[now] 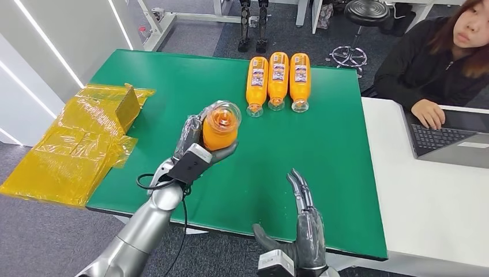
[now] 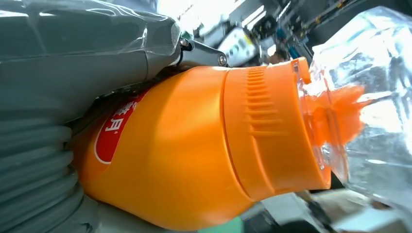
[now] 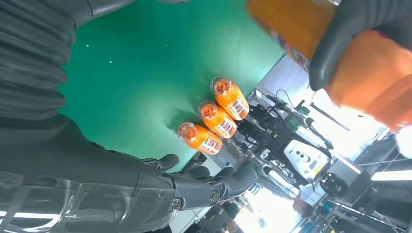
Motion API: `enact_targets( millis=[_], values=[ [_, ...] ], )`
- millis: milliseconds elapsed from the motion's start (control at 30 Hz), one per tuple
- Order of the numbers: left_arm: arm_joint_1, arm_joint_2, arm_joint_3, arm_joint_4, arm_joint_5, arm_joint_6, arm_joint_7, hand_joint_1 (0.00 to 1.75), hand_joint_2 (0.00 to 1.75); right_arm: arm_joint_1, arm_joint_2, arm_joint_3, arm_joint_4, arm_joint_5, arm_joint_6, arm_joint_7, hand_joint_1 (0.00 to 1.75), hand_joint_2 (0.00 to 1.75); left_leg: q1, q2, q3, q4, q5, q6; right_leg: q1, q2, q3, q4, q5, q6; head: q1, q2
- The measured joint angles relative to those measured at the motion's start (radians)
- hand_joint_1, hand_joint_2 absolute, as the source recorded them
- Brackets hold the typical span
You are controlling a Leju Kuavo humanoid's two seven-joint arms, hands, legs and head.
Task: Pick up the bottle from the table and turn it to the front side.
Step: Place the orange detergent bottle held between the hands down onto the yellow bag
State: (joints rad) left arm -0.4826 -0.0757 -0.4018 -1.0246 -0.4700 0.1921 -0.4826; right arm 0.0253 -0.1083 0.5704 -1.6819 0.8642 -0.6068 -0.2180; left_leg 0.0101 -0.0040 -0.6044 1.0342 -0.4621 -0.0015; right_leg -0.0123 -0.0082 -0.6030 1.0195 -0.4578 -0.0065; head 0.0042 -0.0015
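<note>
Lying crumpled at the left edge of the green tabletop [image 1: 323,150] is a yellow plastic wrap [image 1: 75,144] around a cardboard piece, and just right of it the left robot hand [image 1: 196,147] grips the orange bottle [image 1: 220,130], lifted above the tabletop with its clear cap end tilted toward the head camera. Further right, three more orange bottles [image 1: 278,81] lie side by side, touching, labels up, near the far edge. The right robot hand [image 1: 303,231] hovers at the near edge, empty with fingers extended, while a person [image 1: 438,63] sits at a laptop [image 1: 450,138] on the white desk beyond.
</note>
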Motion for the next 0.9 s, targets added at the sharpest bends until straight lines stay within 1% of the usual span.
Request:
enact_targets(
  millis=[167, 267, 400, 500, 667, 767, 900],
  values=[
    [-0.103, 0.024, -0.024, 0.160, -0.347, 0.139, 0.110, 1.75, 1.75, -0.008, 0.000, 0.001, 0.012, -0.003, 0.004, 0.000, 0.00, 1.75, 0.000, 0.000, 0.000, 0.000, 0.000, 0.000, 0.000, 0.000, 0.000, 0.000, 0.000, -0.001, 0.000, 0.000],
    [-0.162, 0.038, -0.054, 0.277, -0.493, 0.162, 0.174, 1.75, 1.75, -0.014, 0.000, 0.001, 0.020, -0.013, 0.004, -0.001, 0.00, 1.75, 0.000, 0.001, 0.000, 0.000, 0.000, 0.000, 0.000, 0.001, 0.000, 0.000, 0.001, -0.001, 0.000, 0.000],
    [-0.213, 0.056, -0.095, 0.411, -0.622, 0.159, 0.253, 1.75, 1.75, -0.024, 0.000, 0.001, 0.032, -0.038, 0.004, -0.007, 0.00, 1.75, 0.000, 0.002, 0.000, 0.000, 0.000, 0.000, 0.000, 0.002, 0.000, 0.000, 0.001, -0.001, 0.000, 0.000],
    [-0.243, 0.073, -0.131, 0.495, -0.707, 0.126, 0.306, 1.75, 1.75, -0.031, 0.000, 0.001, 0.040, -0.048, 0.007, -0.011, 0.00, 1.75, 0.000, 0.002, 0.000, 0.000, 0.000, 0.000, 0.000, 0.002, 0.000, 0.000, 0.001, -0.001, 0.000, 0.000],
    [-0.283, 0.105, -0.197, 0.598, -0.816, 0.017, 0.384, 1.75, 1.75, -0.034, 0.000, 0.001, 0.046, -0.053, 0.016, -0.011, 0.00, 1.75, 0.000, 0.002, 0.000, 0.000, 0.000, 0.000, 0.000, 0.002, -0.001, 0.000, 0.001, -0.001, 0.000, 0.000],
    [-0.292, 0.123, -0.226, 0.643, -0.851, -0.041, 0.430, 1.75, 1.75, -0.033, 0.000, 0.001, 0.046, -0.059, 0.026, -0.015, 0.00, 1.75, 0.000, 0.003, 0.000, 0.000, 0.000, 0.000, 0.000, 0.002, -0.001, 0.001, 0.001, -0.001, 0.000, 0.000],
    [-0.296, 0.148, -0.246, 0.683, -0.872, -0.116, 0.494, 1.75, 1.75, -0.033, -0.001, 0.001, 0.049, -0.082, 0.043, -0.028, 0.00, 1.75, 0.000, 0.003, 0.000, 0.000, 0.000, 0.000, 0.000, 0.003, -0.001, 0.001, 0.001, -0.001, 0.000, 0.000]
  ],
)
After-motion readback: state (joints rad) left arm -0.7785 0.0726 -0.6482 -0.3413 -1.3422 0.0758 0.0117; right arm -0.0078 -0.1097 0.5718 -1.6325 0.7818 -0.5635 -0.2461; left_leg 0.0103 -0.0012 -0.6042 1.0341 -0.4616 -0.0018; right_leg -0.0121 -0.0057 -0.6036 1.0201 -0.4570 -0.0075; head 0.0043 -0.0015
